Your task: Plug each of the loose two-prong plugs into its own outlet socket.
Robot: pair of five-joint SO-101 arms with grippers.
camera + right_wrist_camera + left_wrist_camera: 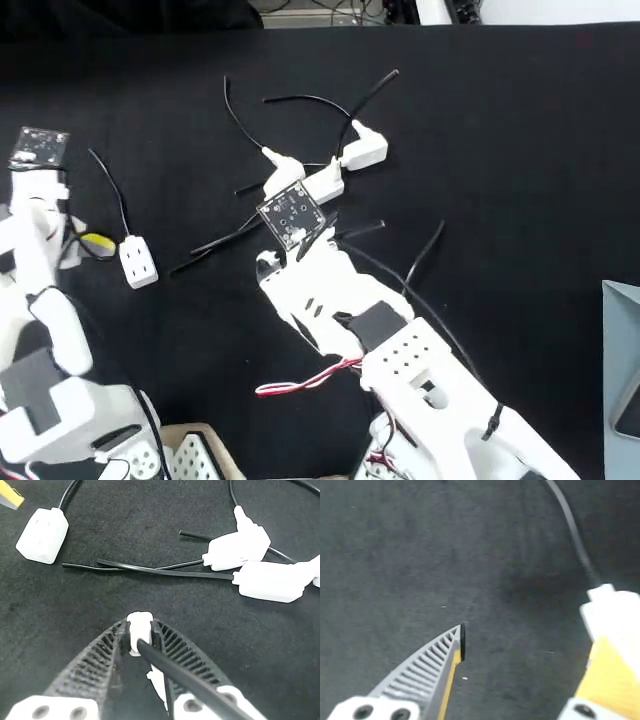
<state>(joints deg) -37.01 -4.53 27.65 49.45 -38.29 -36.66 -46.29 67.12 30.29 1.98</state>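
Your right gripper (139, 639) clenches a plug (138, 622), covered by its wrist (292, 216) overhead. It lies along the fingers (97, 667), cord (172, 666) trailing wristward; your left gripper (530, 640) gapes.

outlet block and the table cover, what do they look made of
The outlet block looks like hard white plastic: smooth, with a slight sheen and rounded moulded edges. The table cover is probably black felt or a similar cloth: matte, with a fine speckled nap.
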